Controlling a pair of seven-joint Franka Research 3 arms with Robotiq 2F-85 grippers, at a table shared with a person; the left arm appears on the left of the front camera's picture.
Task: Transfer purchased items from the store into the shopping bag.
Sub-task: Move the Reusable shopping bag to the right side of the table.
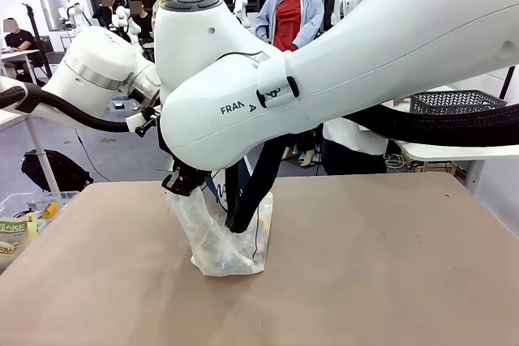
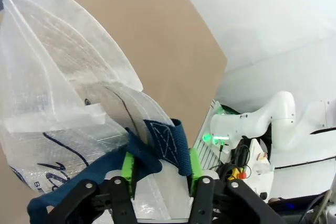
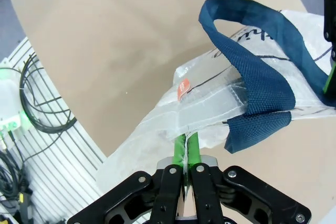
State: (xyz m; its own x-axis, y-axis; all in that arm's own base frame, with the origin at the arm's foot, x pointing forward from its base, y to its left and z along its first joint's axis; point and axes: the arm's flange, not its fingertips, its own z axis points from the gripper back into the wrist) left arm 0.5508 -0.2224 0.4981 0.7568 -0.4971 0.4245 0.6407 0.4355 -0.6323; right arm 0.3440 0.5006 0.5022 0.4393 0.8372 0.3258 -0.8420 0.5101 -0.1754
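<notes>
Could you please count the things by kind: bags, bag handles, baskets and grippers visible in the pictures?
Shopping bag: 1
Navy handles: 2
Basket: 1
Grippers, left gripper and right gripper: 2
Total: 6

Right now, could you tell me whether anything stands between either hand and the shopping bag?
Nothing visible does. The right hand is shut on the shopping bag at its rim, and the left hand has the bag's navy strap and rim between its green pads.
</notes>
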